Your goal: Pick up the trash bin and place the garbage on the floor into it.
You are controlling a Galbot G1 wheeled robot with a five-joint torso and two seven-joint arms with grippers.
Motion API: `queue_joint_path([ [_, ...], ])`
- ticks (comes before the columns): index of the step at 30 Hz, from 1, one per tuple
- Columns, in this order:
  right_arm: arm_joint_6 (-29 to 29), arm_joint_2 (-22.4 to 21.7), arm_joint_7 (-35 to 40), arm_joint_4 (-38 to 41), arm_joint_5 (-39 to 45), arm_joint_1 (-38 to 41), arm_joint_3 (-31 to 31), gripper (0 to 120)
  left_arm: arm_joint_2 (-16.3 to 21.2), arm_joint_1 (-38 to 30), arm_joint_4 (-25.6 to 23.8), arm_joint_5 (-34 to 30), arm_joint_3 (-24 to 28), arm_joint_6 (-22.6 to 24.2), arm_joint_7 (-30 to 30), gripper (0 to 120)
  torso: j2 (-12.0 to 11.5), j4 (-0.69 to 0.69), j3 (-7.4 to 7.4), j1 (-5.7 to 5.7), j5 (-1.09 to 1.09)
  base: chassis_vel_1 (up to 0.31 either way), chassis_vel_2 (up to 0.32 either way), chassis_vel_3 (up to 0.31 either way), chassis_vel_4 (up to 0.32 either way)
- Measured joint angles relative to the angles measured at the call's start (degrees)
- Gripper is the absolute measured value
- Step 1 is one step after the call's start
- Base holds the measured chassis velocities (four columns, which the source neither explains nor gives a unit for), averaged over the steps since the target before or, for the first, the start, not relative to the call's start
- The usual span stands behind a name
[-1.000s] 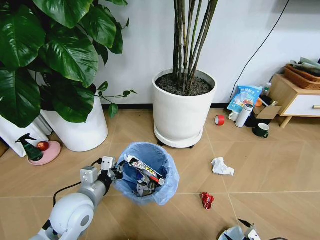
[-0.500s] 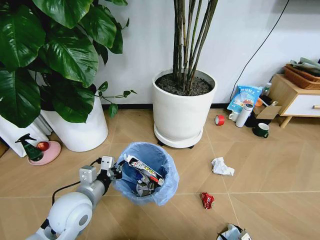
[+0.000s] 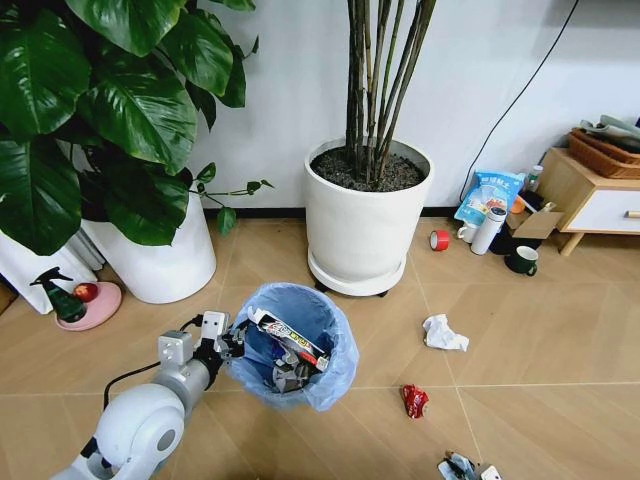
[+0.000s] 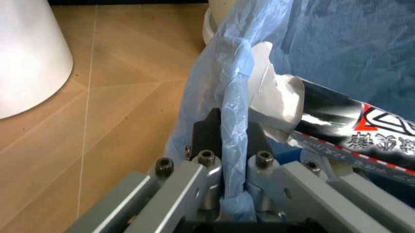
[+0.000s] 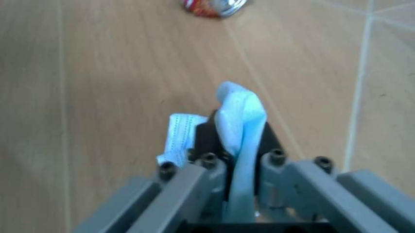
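The trash bin (image 3: 293,345) stands on the tan chevron floor (image 3: 540,340) in front of a big white plant pot (image 3: 366,215) by the white wall. The left pincer (image 4: 230,141) is clamped on the bin's blue-bagged rim. The right pincer (image 5: 238,145), low at the near edge, grips a pale teal mask (image 5: 240,116). A crumpled tissue (image 3: 443,333) and a red wrapper (image 3: 414,400) lie on the tiles nearby.

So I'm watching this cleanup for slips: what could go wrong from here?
The left end effector pinches only the thin blue liner at the trash bin rim, so the bag might tear or slide off. The right end effector grips the pale mask by a fold; it could drop. The printed box lies within the rim but might tip out.
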Motion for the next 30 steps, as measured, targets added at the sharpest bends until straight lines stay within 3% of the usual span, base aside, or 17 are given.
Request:
queue_joint_path([
  [10,-1.29,-0.26,1.45,9.93,5.66,-1.61,2.95,0,-0.18,-0.69,0.59,0.80,0.49,-0.07,0.35,0,0.00,0.00,0.00,0.00,-0.01,0.000,0.000,0.000,0.000],
  [13,-4.37,-2.54,1.85,19.71,9.65,-1.79,4.69,0,0.18,-1.33,1.19,0.51,0.80,-0.06,0.40,0,0.00,-0.02,0.00,0.00,-0.01,0.000,0.000,0.000,0.000],
  [14,-4.37,-2.54,1.85,19.71,9.65,-1.79,4.69,0,0.18,-1.33,1.19,0.51,0.80,-0.06,0.40,0,0.00,-0.02,0.00,0.00,-0.01,0.000,0.000,0.000,0.000],
  [17,-8.55,-7.51,3.44,30.31,14.71,1.32,3.78,0,1.16,-2.10,2.07,-0.53,1.18,0.28,0.38,0,0.00,0.00,0.00,0.00,-0.03,0.000,0.000,0.000,0.000],
  [19,-9.65,-9.08,4.00,32.48,15.81,2.64,2.83,0,1.50,-2.53,2.45,-0.96,1.35,0.41,0.30,0,0.00,0.00,0.00,0.00,-0.02,0.000,0.000,0.000,0.000],
  [22,-15.15,-15.54,8.64,38.15,22.37,10.32,-5.82,0,2.43,-2.67,3.06,-2.25,1.19,0.74,-0.23,0,0.00,0.02,0.01,0.00,-0.01,0.000,0.000,0.000,0.000],
  [24,-16.87,-17.01,9.97,39.46,24.34,12.79,-8.80,0,2.76,-3.09,3.44,-2.82,1.29,0.85,-0.58,0,-0.01,0.04,0.01,0.00,0.05,0.000,0.000,0.000,0.000],
  [28,-21.05,-19.65,13.06,42.99,28.47,18.65,-15.50,0,3.68,-5.54,4.91,-3.93,2.36,1.26,-0.68,0,-0.01,0.02,0.01,0.00,-0.05,0.000,0.000,0.000,0.000],
  [30,-23.45,-21.18,15.23,45.34,31.59,24.52,-21.47,0,4.61,-6.96,5.99,-4.71,3.07,1.53,-0.43,0,-0.01,0.00,0.01,0.00,0.00,0.000,0.000,0.000,0.000],
])
